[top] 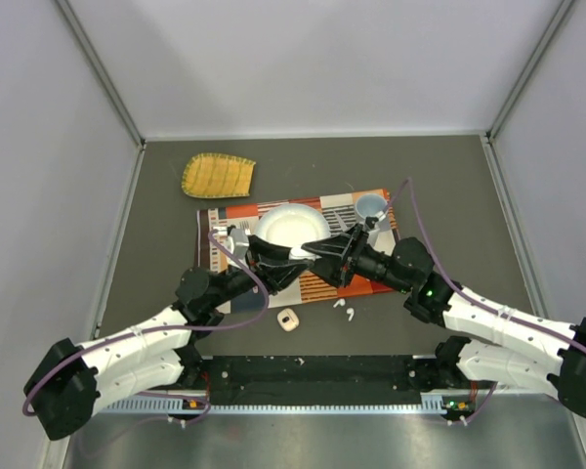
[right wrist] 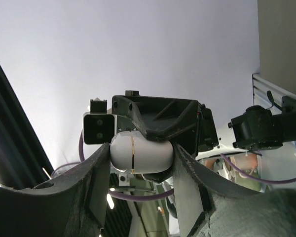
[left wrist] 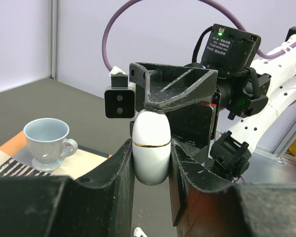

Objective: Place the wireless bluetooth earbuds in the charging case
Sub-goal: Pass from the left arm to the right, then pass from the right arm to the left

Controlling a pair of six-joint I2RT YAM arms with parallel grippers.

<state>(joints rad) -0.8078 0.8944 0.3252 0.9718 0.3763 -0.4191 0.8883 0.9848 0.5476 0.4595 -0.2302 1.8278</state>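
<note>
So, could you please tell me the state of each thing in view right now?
charging case: closed, held in the air by both pincers.
left pincer: shut on the charging case.
right pincer: shut on the charging case.
earbuds: out of the case, lying loose on the table.
cup: upright.

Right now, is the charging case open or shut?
Shut: the charging case shows its gold seam closed, with no gap, in both wrist views.
</note>
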